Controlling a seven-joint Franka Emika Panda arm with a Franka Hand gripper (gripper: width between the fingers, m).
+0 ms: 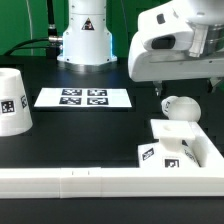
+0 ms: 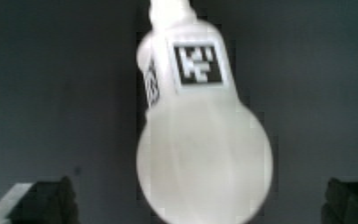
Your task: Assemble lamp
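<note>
The white round-headed bulb (image 1: 180,108) lies on the black table, just beyond the blocky square base (image 1: 172,152). In the wrist view the bulb (image 2: 202,140) fills the middle, with a square tag on its neck. My gripper (image 1: 170,92) hangs right over the bulb, open. Its dark fingertips (image 2: 41,202) stand wide on either side of the bulb's round head and do not touch it. The truncated-cone shade (image 1: 12,100) stands upright at the exterior view's left.
The marker board (image 1: 85,97) lies flat at the back centre. A long white rail (image 1: 90,182) runs along the front and turns up at the exterior view's right, with the base in its corner. The robot's pedestal (image 1: 84,40) stands behind.
</note>
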